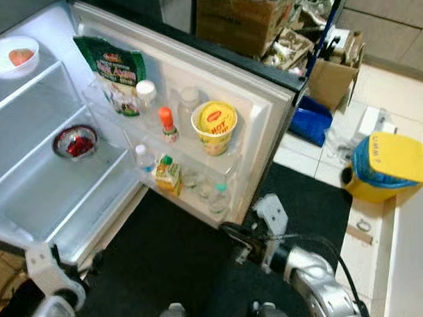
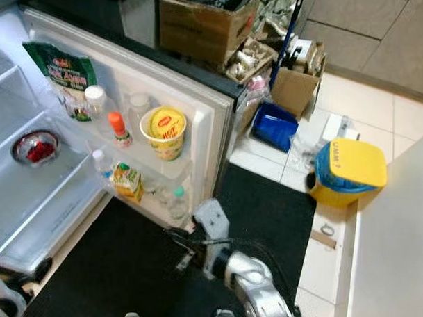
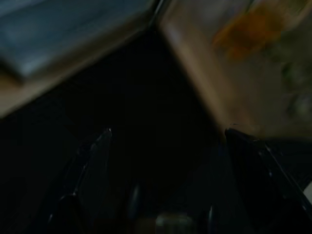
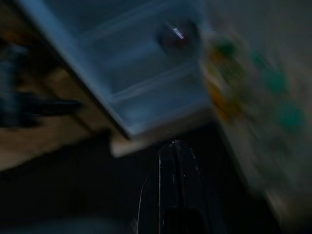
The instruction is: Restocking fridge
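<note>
Left eye view: fridge [image 1: 37, 187] is seen open, its door [image 1: 269, 98] swung wide. Door shelves are stocked with a yellow noodle cup [image 1: 214, 126], green packet [image 1: 117, 73], orange-capped bottle [image 1: 167, 124] and juice carton [image 1: 168, 174]. A steel bowl [image 1: 75, 140] is set on an inner shelf. Right gripper [image 4: 173, 161] is held clenched, empty, over the black mat [image 1: 173, 268]; left gripper [image 3: 165, 141] is spread apart, empty.

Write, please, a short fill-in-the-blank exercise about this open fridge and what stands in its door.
1. The noodle cup in the fridge door is mostly ____ in colour.
2. The metal bowl on the fridge shelf holds something ____.
3. The bin on the tiled floor has a ____ lid.
4. The left gripper hangs with its fingers ____.

Missing words: yellow; red; yellow; open
</note>
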Tool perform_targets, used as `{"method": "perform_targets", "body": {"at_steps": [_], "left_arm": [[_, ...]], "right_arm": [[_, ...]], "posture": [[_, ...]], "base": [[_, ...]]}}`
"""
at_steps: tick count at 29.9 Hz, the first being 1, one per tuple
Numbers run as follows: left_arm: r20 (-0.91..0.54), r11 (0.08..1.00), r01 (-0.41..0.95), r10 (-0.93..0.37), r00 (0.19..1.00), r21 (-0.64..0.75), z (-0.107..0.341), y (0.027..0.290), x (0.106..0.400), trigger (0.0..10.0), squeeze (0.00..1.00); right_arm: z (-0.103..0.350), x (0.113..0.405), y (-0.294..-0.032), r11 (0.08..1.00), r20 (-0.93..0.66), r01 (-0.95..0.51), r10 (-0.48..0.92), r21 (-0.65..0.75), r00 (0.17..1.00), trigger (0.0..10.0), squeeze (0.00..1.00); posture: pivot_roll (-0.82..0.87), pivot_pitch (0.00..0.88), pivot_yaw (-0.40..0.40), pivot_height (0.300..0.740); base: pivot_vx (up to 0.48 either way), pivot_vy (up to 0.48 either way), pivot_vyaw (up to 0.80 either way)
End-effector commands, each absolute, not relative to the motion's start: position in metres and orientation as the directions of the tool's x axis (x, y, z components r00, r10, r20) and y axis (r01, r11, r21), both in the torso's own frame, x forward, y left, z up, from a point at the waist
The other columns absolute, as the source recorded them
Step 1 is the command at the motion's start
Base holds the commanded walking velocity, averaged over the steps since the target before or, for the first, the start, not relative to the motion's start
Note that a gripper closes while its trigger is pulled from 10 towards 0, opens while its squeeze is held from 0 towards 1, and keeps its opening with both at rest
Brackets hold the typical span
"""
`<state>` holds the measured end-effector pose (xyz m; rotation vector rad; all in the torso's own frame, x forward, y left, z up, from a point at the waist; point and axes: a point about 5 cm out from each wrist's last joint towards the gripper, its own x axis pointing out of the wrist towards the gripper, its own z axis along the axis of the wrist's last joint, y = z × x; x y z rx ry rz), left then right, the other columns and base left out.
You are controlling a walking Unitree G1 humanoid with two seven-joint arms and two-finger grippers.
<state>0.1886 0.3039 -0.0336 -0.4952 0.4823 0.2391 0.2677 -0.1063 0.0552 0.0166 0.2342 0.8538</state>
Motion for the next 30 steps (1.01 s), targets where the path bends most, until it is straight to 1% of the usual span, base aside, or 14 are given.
{"method": "perform_targets", "body": {"at_steps": [1, 2, 3, 5, 7, 8, 10, 11, 13, 15, 17, 20, 22, 30], "left_arm": [[-0.578, 0.848, -0.378, 0.108, 0.809, -0.371, -0.049, 0.297, 0.170, 10.0, 0.00], [-0.590, 0.847, -0.385, 0.109, 0.800, -0.367, -0.051, 0.295, 0.167, 10.0, 0.00], [-0.647, 0.857, -0.386, 0.083, 0.758, -0.341, -0.063, 0.282, 0.157, 10.0, 0.00], [-0.663, 0.863, -0.381, 0.073, 0.745, -0.332, -0.066, 0.278, 0.154, 10.0, 0.00], [-0.711, 0.859, -0.405, 0.071, 0.699, -0.313, -0.076, 0.267, 0.143, 10.0, 0.00], [-0.711, 0.859, -0.405, 0.071, 0.699, -0.313, -0.076, 0.267, 0.143, 10.0, 0.00], [-0.754, 0.857, -0.423, 0.065, 0.654, -0.294, -0.085, 0.256, 0.131, 10.0, 0.00], [-0.754, 0.857, -0.423, 0.065, 0.654, -0.294, -0.085, 0.256, 0.131, 10.0, 0.00], [-0.777, 0.874, -0.399, 0.040, 0.628, -0.277, -0.090, 0.247, 0.126, 10.0, 0.00], [-0.777, 0.874, -0.399, 0.040, 0.628, -0.277, -0.090, 0.247, 0.126, 10.0, 0.00], [-0.790, 0.889, -0.370, 0.017, 0.613, -0.268, -0.092, 0.239, 0.126, 10.0, 0.00], [-0.791, 0.896, -0.354, 0.007, 0.612, -0.267, -0.093, 0.235, 0.129, 10.0, 0.00], [-0.786, 0.912, -0.314, -0.013, 0.618, -0.262, -0.091, 0.227, 0.138, 10.0, 0.00], [-0.792, 0.945, -0.227, -0.053, 0.608, -0.237, -0.091, 0.219, 0.144, 10.0, 0.00]], "right_arm": [[0.032, 0.258, -0.121, 0.710, -0.278, -0.692, 0.697, 0.134, 0.661, 10.0, 0.00], [0.028, 0.257, -0.125, 0.722, -0.296, -0.678, 0.683, 0.138, 0.667, 10.0, 0.00], [0.004, 0.248, -0.144, 0.788, -0.385, -0.588, 0.608, 0.182, 0.694, 10.0, 0.00], [-0.003, 0.244, -0.150, 0.807, -0.412, -0.558, 0.583, 0.194, 0.700, 10.0, 0.00], [-0.026, 0.230, -0.173, 0.881, -0.517, -0.428, 0.467, 0.202, 0.717, 10.0, 0.00], [-0.026, 0.230, -0.173, 0.881, -0.517, -0.428, 0.467, 0.202, 0.717, 10.0, 0.00], [-0.049, 0.207, -0.199, 0.945, -0.627, -0.260, 0.327, 0.200, 0.707, 10.0, 0.00], [-0.049, 0.207, -0.199, 0.945, -0.627, -0.260, 0.327, 0.200, 0.707, 10.0, 0.00], [-0.064, 0.184, -0.216, 0.973, -0.705, -0.144, 0.231, 0.181, 0.671, 10.0, 0.00], [-0.064, 0.184, -0.216, 0.973, -0.705, -0.144, 0.231, 0.181, 0.671, 10.0, 0.00], [-0.077, 0.162, -0.226, 0.986, -0.775, -0.052, 0.155, 0.156, 0.612, 10.0, 0.00], [-0.083, 0.150, -0.227, 0.989, -0.807, -0.034, 0.137, 0.144, 0.574, 10.0, 0.00], [-0.095, 0.125, -0.228, 0.995, -0.869, -0.013, 0.092, 0.098, 0.487, 10.0, 0.00], [-0.096, 0.129, -0.225, 0.996, -0.865, 0.007, 0.077, 0.093, 0.496, 10.0, 0.00]], "posture": [[-0.11, 0.196, 0.017, 0.740], [-0.11, 0.196, 0.017, 0.740], [-0.11, 0.183, 0.013, 0.740], [-0.11, 0.183, 0.013, 0.740], [-0.11, 0.166, 0.007, 0.740], [-0.11, 0.166, 0.007, 0.740], [-0.11, 0.149, 0.002, 0.740], [-0.11, 0.149, 0.002, 0.740], [-0.11, 0.142, -0.001, 0.740], [-0.11, 0.142, -0.001, 0.740], [-0.10, 0.112, -0.009, 0.740], [-0.09, 0.100, -0.011, 0.740], [-0.08, 0.081, -0.018, 0.740], [-0.07, 0.055, -0.015, 0.740]], "base": [[0.000, 0.000, 0.00], [0.000, 0.000, 0.00], [0.000, 0.000, 0.00], [0.000, 0.000, 0.00], [0.000, 0.000, 0.00], [0.000, 0.000, 0.00], [0.000, 0.000, 0.00], [0.000, 0.000, 0.00], [0.000, 0.000, 0.00], [0.000, 0.000, 0.00], [0.000, 0.000, 0.00], [0.000, 0.000, 0.00], [0.000, 0.000, 0.00], [0.000, 0.000, 0.00]]}}
